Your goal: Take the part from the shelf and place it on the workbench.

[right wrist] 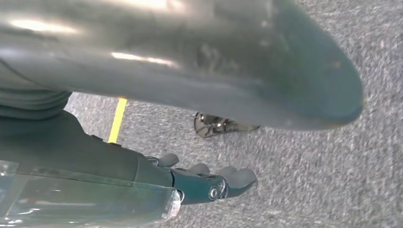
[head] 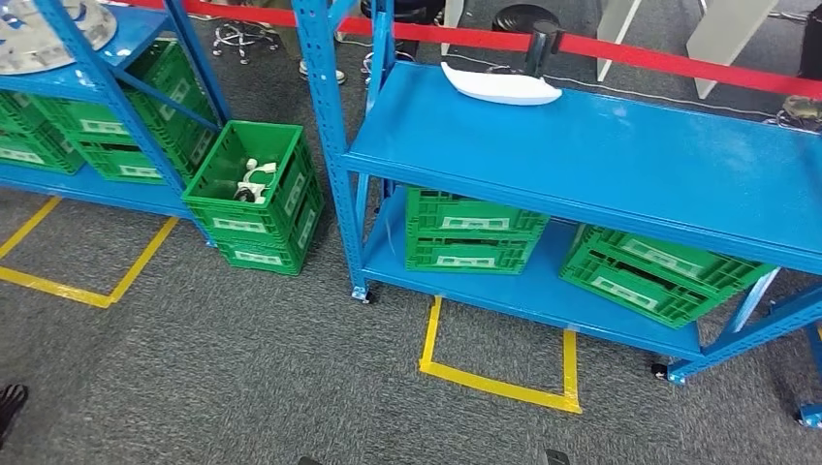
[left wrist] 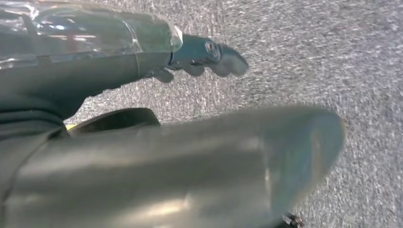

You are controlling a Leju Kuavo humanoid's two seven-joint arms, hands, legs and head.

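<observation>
A flat white part [head: 499,87] lies at the far side of the top of the blue shelf unit [head: 620,155] ahead of me. A second pale part [head: 39,34] sits on the upper level of the left blue shelf [head: 107,92]. Small white pieces [head: 254,179] lie in an open green crate [head: 254,199] on the floor between the two units. My left hand [left wrist: 157,156] hangs over grey carpet with its fingers [left wrist: 209,54] stretched out and nothing in it. My right hand [right wrist: 190,61] hangs the same way, fingers [right wrist: 214,183] straight and holding nothing.
Green crates [head: 470,232] [head: 654,266] fill the lower shelf level. Yellow tape [head: 494,383] marks squares on the carpet. A red barrier strip [head: 669,53] runs behind the shelves, with stools and a person's shoes [head: 320,70] beyond. A castor [right wrist: 214,124] stands near my right hand.
</observation>
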